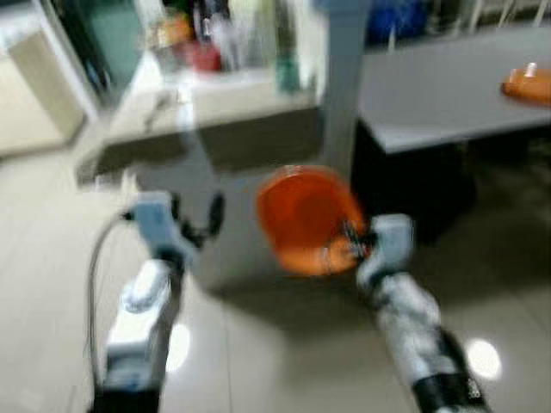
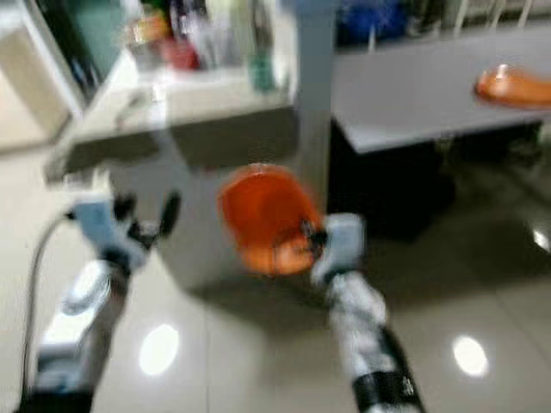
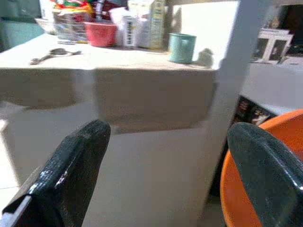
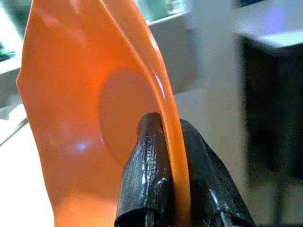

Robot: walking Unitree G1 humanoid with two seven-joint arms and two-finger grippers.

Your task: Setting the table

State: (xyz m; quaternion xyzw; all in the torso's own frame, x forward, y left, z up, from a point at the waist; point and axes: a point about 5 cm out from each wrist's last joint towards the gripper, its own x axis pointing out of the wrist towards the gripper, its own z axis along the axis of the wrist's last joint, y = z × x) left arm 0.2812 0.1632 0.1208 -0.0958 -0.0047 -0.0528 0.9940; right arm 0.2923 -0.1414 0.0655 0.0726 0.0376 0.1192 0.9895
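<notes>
Orange plate (image 4: 94,118) being clamped at its rim by right gripper (image 4: 173,189), tilted on edge before a white counter (image 3: 142,99); left gripper (image 3: 165,170) hanging apart, seemingly empty; head views blurring.

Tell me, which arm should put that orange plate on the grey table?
Probably the right. Its gripper already pinches the plate by the rim, and the table lies on that side. The left gripper is open and empty.

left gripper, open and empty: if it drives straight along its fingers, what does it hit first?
Most likely the pale front face of the counter, below the countertop edge: the left gripper points straight at it. The orange plate sits off to one side, probably missed. Depth is unclear.
</notes>
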